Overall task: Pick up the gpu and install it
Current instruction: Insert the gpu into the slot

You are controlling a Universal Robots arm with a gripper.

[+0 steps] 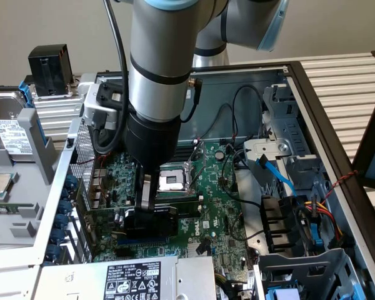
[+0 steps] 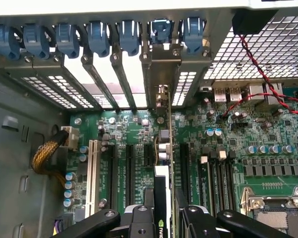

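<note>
- Exterior view: the gripper [image 1: 147,206] hangs straight down from the grey arm [image 1: 159,75] inside the open computer case [image 1: 312,94], its dark fingers partly closed and clamped on the gpu [image 1: 151,220].
- The gpu stands on edge, its black shroud low over the green motherboard [image 1: 219,206], just beside the empty CPU socket [image 1: 172,181] and above the expansion slots.
- The power supply [image 1: 131,278] with its white label lies just below it in the picture; a blue cable [image 1: 278,175] runs toward the drive bay on the exterior view's right.
- Wrist view: the gripper [image 2: 164,215] has its two black fingers [image 2: 139,220] pressed on either side of the gpu [image 2: 161,198], seen edge-on as a thin upright card.
- The card's silver bracket [image 2: 161,69] reaches up to the row of rear slot openings, under the blue retention clips [image 2: 97,37].
- Its lower edge lines up with a black slot [image 2: 183,158]; whether it is seated cannot be told.
</note>
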